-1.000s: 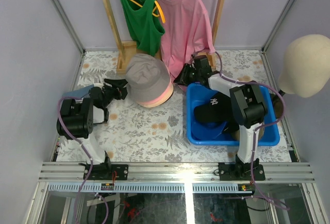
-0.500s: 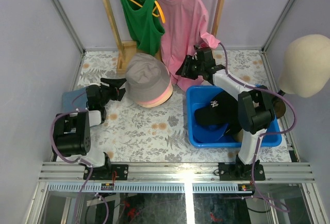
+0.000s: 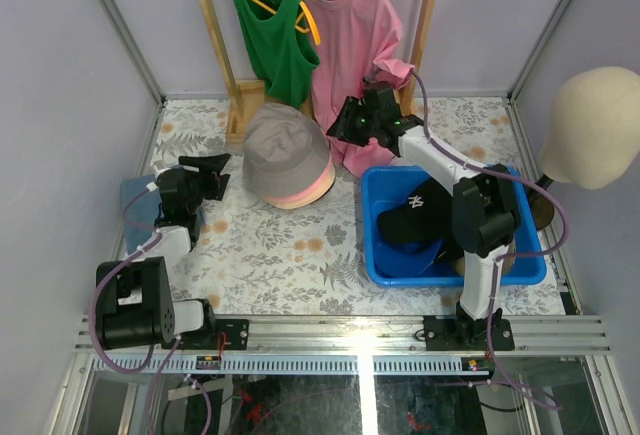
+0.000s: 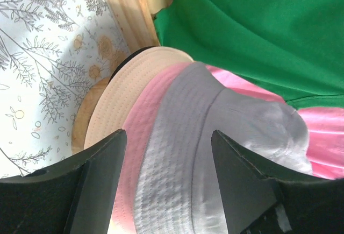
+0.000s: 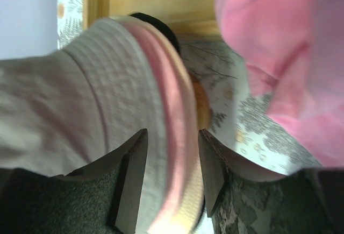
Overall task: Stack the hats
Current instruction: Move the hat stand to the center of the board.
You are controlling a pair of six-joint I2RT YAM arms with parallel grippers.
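A stack of bucket hats (image 3: 288,160) sits at the back middle of the table, grey-taupe hat (image 4: 215,153) on top, with pink (image 4: 145,132) and beige (image 4: 115,110) brims below. My left gripper (image 3: 213,170) is open just left of the stack, with the brims showing between its fingers (image 4: 102,180). From the back right my right gripper (image 3: 340,125) is open at the stack's rim. The pink brim (image 5: 166,83) shows between its fingers (image 5: 134,175). A black cap with a white logo (image 3: 415,210) lies in the blue tray (image 3: 372,255). A blue cloth (image 3: 135,200) lies partly hidden by the left arm.
A wooden rack (image 3: 235,105) with a green shirt (image 3: 270,35) and a pink shirt (image 3: 355,50) stands right behind the stack. The pink sleeve (image 5: 285,56) hangs beside my right gripper. A cream mannequin head (image 3: 595,125) stands at the far right.
The right gripper rose beside the stack's rim. The left arm drew back toward the near edge, its gripper still facing the stack. Both jaws widened.
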